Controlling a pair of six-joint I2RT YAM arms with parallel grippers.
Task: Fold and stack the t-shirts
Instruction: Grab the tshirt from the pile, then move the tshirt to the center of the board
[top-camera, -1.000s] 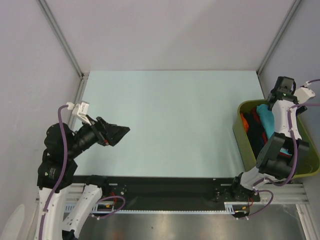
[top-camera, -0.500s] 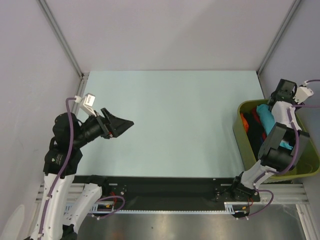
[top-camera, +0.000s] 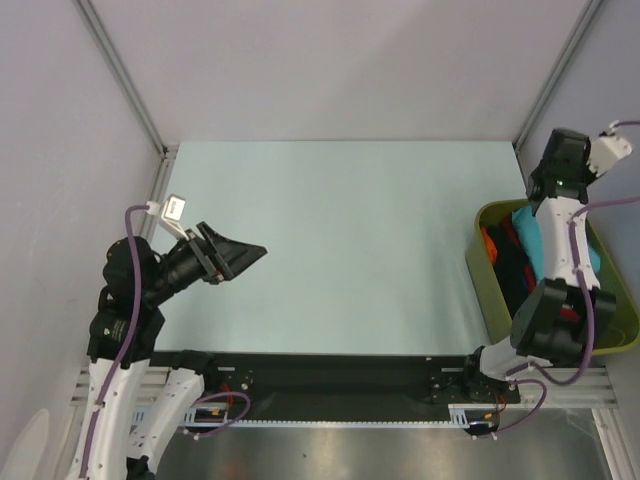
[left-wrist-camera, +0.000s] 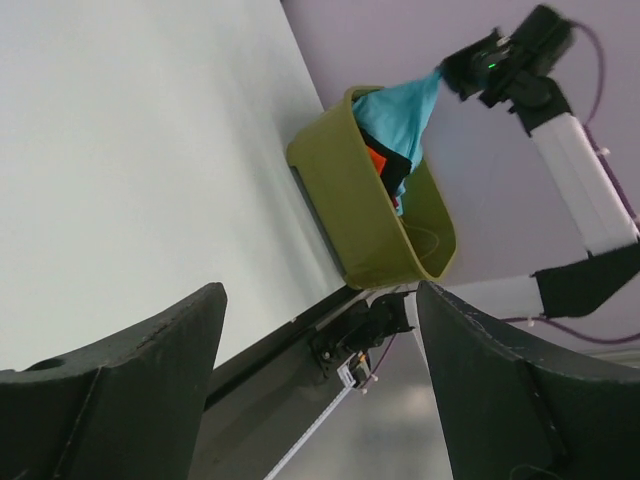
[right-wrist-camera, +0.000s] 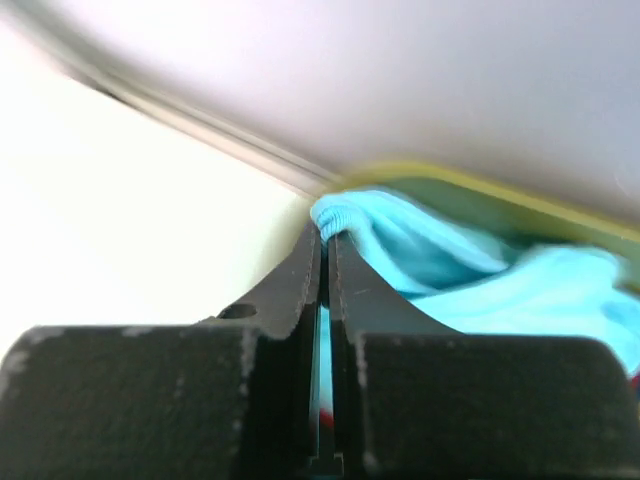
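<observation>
Pinching a bunched edge of the turquoise t-shirt (right-wrist-camera: 450, 270), the right gripper (right-wrist-camera: 326, 235) is clamped fully on cloth, which drapes up from the olive tub (left-wrist-camera: 350, 210) holding the other t-shirts (top-camera: 490, 242). Expect light, limp, stretchy fabric; grip hems or shoulders. The left gripper (top-camera: 245, 255) hovers wide open, empty, over the table (top-camera: 350, 230).

The left arm (top-camera: 120, 310) rises from its base far to the left of the tub (top-camera: 474, 258), with its elbow bent and its forearm roughly level, aimed toward the tub. The left gripper (top-camera: 248, 250) hangs in the air well apart from the tub, its two dark fingers spread wide with nothing between them. The right arm (top-camera: 562, 255) reaches up over the tub, its white forearm running along the tub's length. The right gripper (right-wrist-camera: 326, 238) is above the tub's far end. Its fingers are pressed together on a pinch of the turquoise t-shirt (right-wrist-camera: 450, 270), which stretches from the tub up to them.
</observation>
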